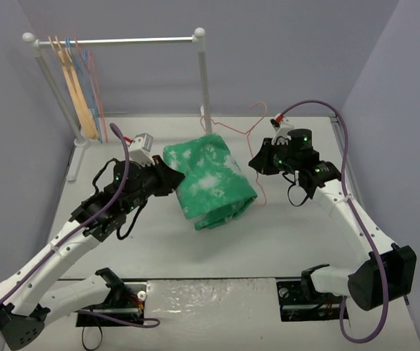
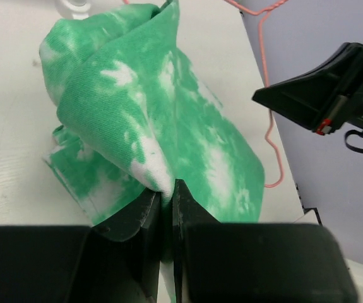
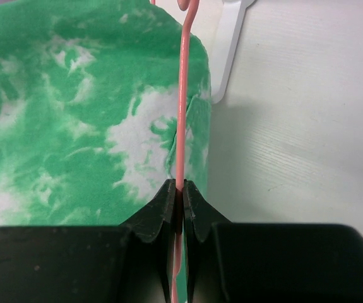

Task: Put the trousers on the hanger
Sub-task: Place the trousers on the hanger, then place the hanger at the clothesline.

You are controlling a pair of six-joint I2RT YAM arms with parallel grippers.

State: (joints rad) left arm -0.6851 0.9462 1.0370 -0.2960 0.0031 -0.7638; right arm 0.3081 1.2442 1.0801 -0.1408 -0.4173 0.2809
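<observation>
- Held up above the table, between my two arms, is the one garment in view: the trousers [image 1: 208,179], green with white blotches, folded into a thick bundle rather than spread out.
- My left gripper [image 2: 167,192] is clamped on a fold at the bundle's left edge. The cloth rises from between the fingers in a peaked ridge.
- One pink wire hanger [image 3: 182,95] is held up above the table. It is just right of the trousers, and its thin outline runs from the far side round the cloth's right edge.
- My right gripper [image 3: 177,189] is closed on that wire, which runs straight out from between the fingertips toward the far side.
- From my right wrist the wire crosses the right margin of the cloth. I cannot tell whether any cloth is threaded over it.
- One white clothes rail [image 1: 122,42] stands at the far left of the table [image 1: 283,241].
- The rail's right post [image 1: 204,80] comes down just beyond the trousers.
- The post's white foot [image 3: 232,50] sits close to the hanger's far end, so it crowds that corner.
- Two broad tan wooden hangers hang at the rail's left end.
- Beside them hang some thin blue wire hangers [image 1: 89,73]. These are too slender and overlapped for me to count.
- Two purple cables run in view, one along each arm: the left cable [image 1: 126,157] and the right cable [image 1: 341,139].
</observation>
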